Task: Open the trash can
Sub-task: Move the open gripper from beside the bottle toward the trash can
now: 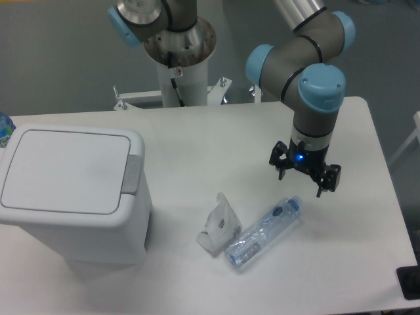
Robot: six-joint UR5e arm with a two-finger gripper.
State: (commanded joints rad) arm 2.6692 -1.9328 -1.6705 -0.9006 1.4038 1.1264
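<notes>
The trash can (72, 197) is a large boxy white bin at the left of the table. Its flat white lid (62, 169) lies shut, and a grey push tab (133, 174) sits on its right edge. My gripper (300, 183) hangs over the right part of the table, pointing down, with its black fingers spread apart and nothing between them. It is far to the right of the bin, just above the cap end of a plastic bottle.
A crushed clear plastic bottle (264, 231) lies on the table below the gripper. A crumpled white wrapper (217, 225) lies next to it on the left. The robot's base column (178, 62) stands at the table's back edge.
</notes>
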